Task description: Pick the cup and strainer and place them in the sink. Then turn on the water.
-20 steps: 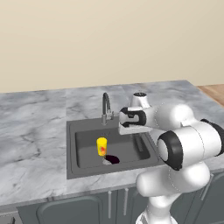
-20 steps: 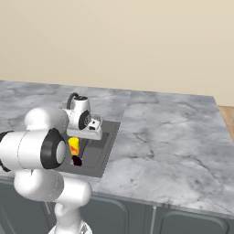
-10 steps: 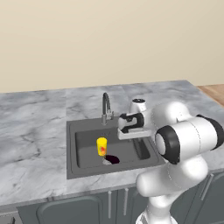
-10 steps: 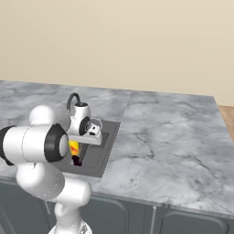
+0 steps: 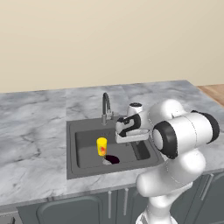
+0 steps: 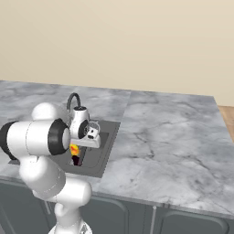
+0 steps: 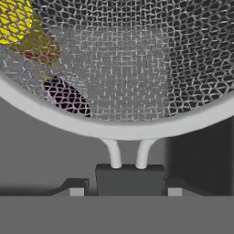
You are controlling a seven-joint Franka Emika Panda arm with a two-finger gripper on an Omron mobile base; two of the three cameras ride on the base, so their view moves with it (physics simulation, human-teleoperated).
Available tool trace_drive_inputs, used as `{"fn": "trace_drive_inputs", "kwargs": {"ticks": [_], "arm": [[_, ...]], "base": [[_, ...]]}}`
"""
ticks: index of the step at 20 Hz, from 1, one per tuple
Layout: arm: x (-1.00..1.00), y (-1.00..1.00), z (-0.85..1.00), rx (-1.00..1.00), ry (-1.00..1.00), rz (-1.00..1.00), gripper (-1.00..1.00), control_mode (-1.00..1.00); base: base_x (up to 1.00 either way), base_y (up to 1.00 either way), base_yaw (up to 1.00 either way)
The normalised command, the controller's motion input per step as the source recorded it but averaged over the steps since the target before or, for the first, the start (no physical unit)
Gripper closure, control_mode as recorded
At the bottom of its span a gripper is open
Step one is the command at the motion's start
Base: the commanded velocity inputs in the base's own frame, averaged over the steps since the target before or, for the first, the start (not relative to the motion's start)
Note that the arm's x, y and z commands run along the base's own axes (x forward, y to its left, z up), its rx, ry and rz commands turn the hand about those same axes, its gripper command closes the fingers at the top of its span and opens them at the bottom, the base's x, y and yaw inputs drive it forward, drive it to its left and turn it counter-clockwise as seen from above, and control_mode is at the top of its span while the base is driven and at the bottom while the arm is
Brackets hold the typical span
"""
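The strainer hangs close in front of the hand, its grey mesh bowl and pale rim above the sink. My gripper is shut on the strainer's dark handle, which runs back between the fingers. The yellow cup with its red mark stands upright in the basin, left of the gripper, and shows through the mesh as cup. The dark gooseneck tap rises behind the basin, with no stream coming from it. From the right side, the gripper hovers over the basin just above the cup.
A dark purple object lies beside the cup on the basin floor. Grey-white marble countertop spreads to both sides of the sink. A beige wall stands behind, and the arm's big white elbow hangs over the counter's front right.
The hand has swung left and slightly down over the sink basin, carrying the strainer with it. The cup has stayed in place.
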Motion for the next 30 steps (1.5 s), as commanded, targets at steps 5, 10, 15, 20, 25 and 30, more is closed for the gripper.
{"fn": "trace_drive_inputs", "kwargs": {"ticks": [5, 10, 15, 20, 25, 30], "arm": [[0.02, 0.16, -0.22, 0.00, 0.00, 0.00, 1.00, -1.00], [0.04, 0.02, -0.27, 0.00, 0.00, 0.00, 1.00, -1.00], [0.02, 0.00, -0.28, 0.00, 0.00, 0.00, 1.00, -1.00], [0.02, 0.00, -0.28, 0.00, 0.00, 0.00, 1.00, -1.00], [0.09, 0.00, -0.25, 0.00, 0.00, 0.00, 1.00, -1.00], [0.13, 0.00, -0.22, 0.00, 0.00, 0.00, 1.00, -1.00]], "base": [[0.00, 0.00, 0.00], [0.00, 0.00, 0.00], [0.00, 0.00, 0.00], [0.00, 0.00, 0.00], [0.00, 0.00, 0.00], [0.00, 0.00, 0.00]]}}
